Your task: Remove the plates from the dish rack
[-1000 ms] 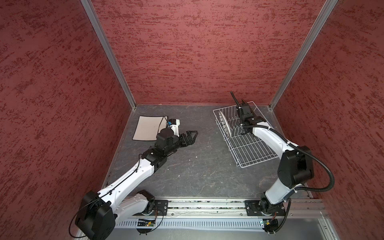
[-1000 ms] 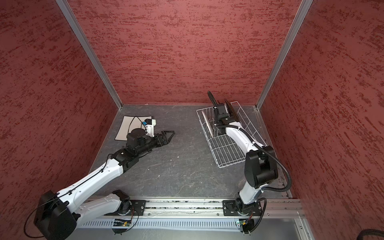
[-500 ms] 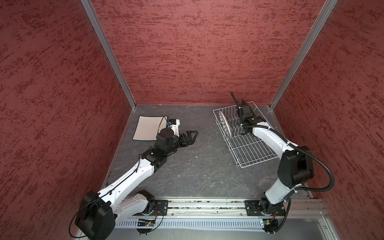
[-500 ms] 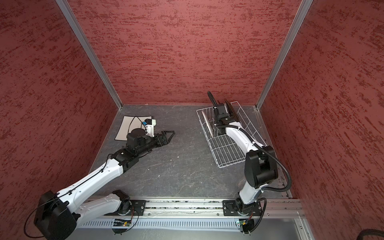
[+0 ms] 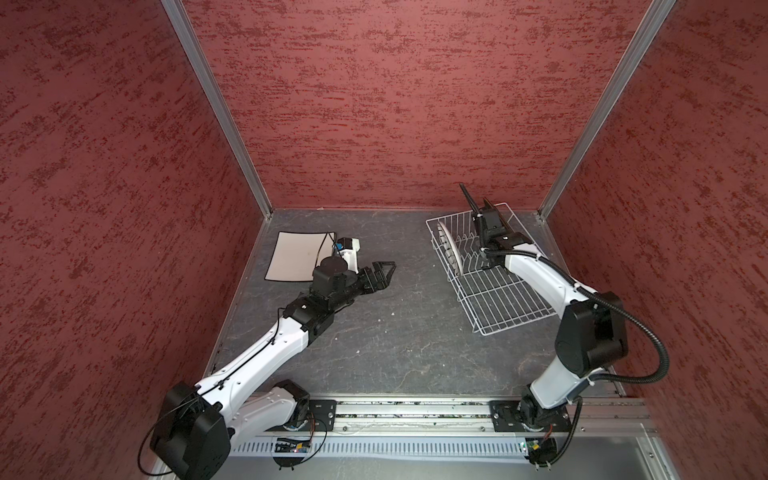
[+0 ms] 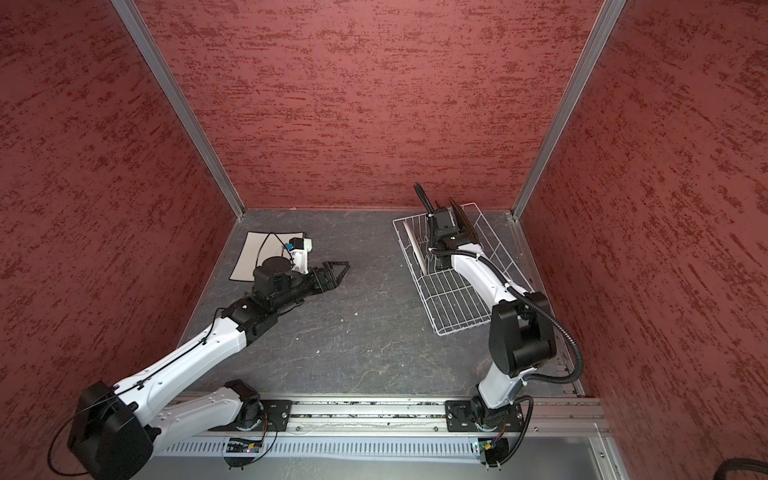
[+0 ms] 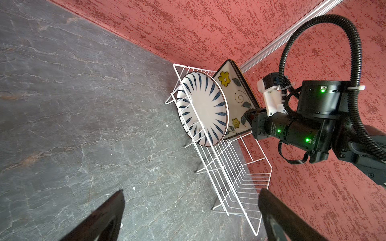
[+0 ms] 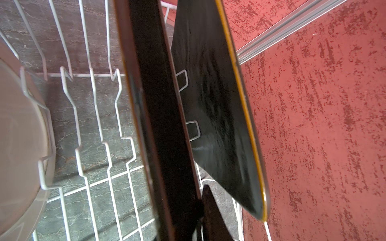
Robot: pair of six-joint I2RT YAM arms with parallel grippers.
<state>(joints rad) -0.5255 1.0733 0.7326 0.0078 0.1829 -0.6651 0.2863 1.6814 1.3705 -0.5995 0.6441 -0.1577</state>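
The white wire dish rack stands at the back right. Three plates stand on edge in it: a round white plate with dark streaks, a floral cream square behind it, and a black square leaning at the far end. My right gripper reaches down into the rack and is shut on the floral plate's edge. A plain cream square plate lies flat at the back left. Above the table beside it, my left gripper hangs open and holds nothing.
Red walls close in the back and both sides, and the rack sits close to the right wall's corner post. Bare grey tabletop lies between the two arms. The arm bases sit on a rail along the front edge.
My right gripper's jaws have drawn in on the floral plate's edge. Neither arm nor any plate has visibly shifted.
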